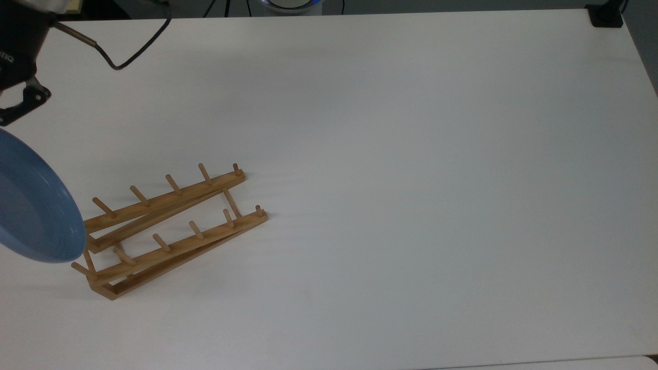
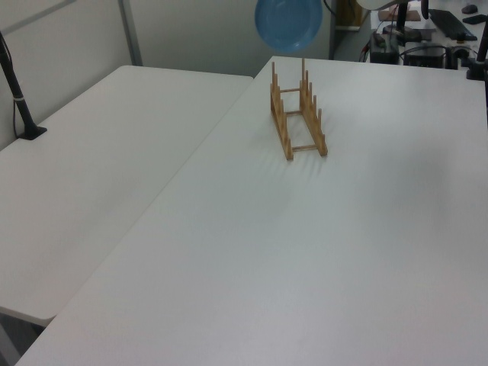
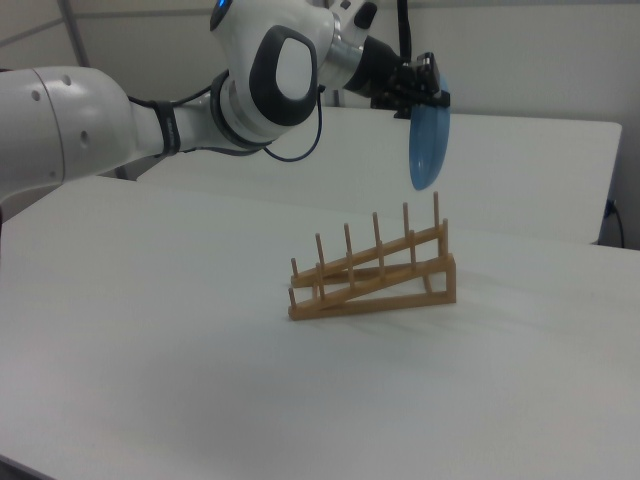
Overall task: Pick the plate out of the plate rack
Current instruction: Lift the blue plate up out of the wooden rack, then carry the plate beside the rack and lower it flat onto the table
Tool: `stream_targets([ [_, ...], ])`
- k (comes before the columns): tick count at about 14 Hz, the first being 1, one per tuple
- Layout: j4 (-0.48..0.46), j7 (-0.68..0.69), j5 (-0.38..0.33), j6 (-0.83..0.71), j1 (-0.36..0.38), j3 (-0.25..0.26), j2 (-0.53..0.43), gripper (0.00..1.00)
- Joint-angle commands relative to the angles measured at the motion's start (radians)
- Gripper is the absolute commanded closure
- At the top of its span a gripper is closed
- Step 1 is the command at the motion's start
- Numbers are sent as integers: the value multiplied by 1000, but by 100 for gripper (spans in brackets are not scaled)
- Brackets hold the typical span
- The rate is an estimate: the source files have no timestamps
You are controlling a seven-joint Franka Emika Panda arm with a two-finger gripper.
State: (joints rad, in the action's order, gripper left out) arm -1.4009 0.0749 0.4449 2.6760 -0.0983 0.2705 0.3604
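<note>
The light-blue plate (image 1: 32,208) hangs in the air at the top view's left edge, off the near end of the plate rack (image 1: 169,199). In the right view the plate (image 3: 430,140) stands on edge, just above the tallest pegs of the wooden rack (image 3: 375,282) and touching none of them. My gripper (image 3: 424,86) is shut on the plate's upper rim, and only part of its black body (image 1: 23,103) shows in the top view. The left view has the plate (image 2: 288,24) just above the rack (image 2: 299,122), whose slots hold nothing.
The rack rests on a wide white table (image 1: 411,154). A black cable (image 1: 118,64) loops down from the arm. A black clamp (image 1: 606,15) sits at the table's far corner. A second white table (image 2: 91,175) with a black post (image 2: 19,99) adjoins.
</note>
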Motion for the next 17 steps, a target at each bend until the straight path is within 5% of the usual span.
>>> stream_targets([
  [1, -78, -92, -14, 12, 5, 6, -75, 100],
  [8, -248, -32, -297, -89, -46, 59, -104, 100],
  [10, -311, 191, -512, -129, -60, 91, -100, 100],
  [13, -328, 461, -707, -317, -58, 165, -103, 100],
  [17, -319, 531, -758, -429, -51, 185, -104, 100],
])
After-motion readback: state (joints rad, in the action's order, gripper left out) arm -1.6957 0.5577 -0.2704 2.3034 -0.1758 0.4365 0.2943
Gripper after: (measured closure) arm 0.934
